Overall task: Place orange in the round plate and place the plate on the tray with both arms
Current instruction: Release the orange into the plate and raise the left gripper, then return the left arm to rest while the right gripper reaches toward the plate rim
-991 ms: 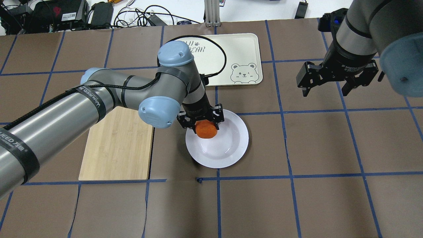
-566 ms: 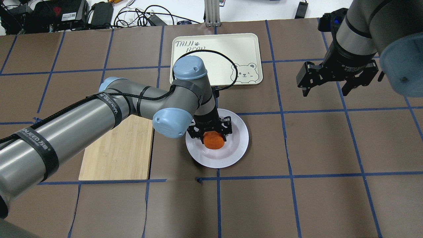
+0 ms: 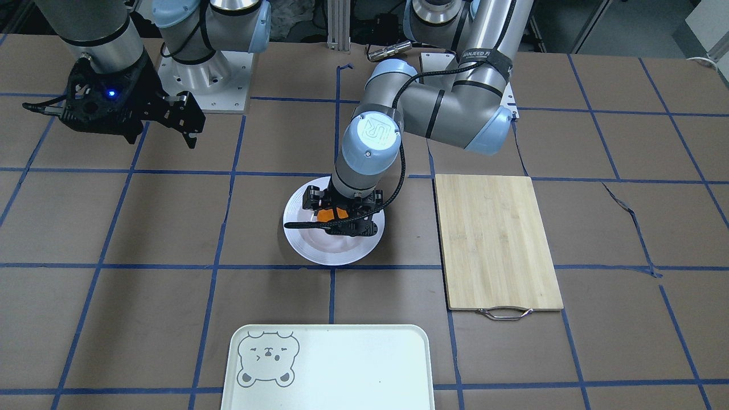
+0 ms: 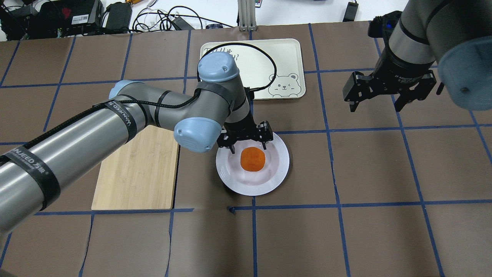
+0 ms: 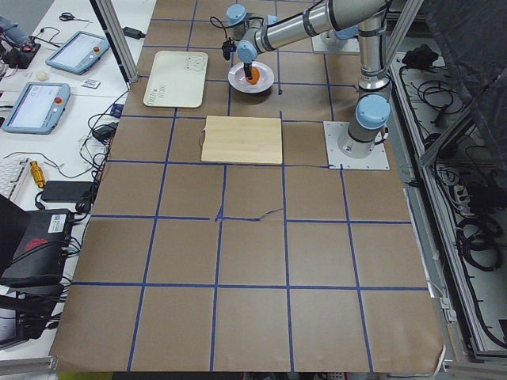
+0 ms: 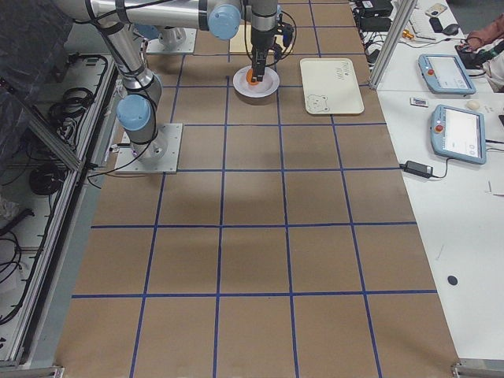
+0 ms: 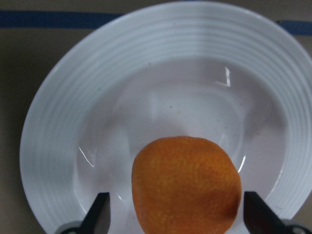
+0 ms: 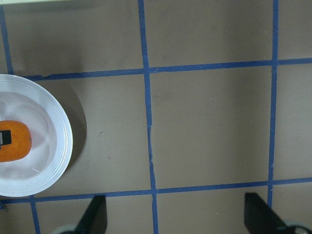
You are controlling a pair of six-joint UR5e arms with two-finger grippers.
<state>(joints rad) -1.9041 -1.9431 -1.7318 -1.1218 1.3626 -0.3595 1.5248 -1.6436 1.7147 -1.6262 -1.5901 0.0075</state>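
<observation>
1. the orange (image 4: 252, 159) lies cradled in the round plate (image 4: 280, 161), left gripper (image 4: 248, 146) spread astride it.
2. right gripper (image 4: 376, 107), jaws parted, hangs well apart from the plate, likely awaiting the shared lift to the tray (image 4: 284, 54).

The silver-grey left arm (image 4: 77, 130) with light-blue joint caps comes in from the lower left of the overhead view, elbow bent, with its wrist turned straight down near the frame's centre. Its black two-finger left gripper (image 4: 248, 145) points downward and sits low, jaws spread apart. The matching right arm (image 4: 411, 42) enters at the upper right. Its black right gripper (image 4: 374, 103) is held higher and also faces down with jaws wide apart. A blue light (image 3: 111, 92) glows on its housing.
</observation>
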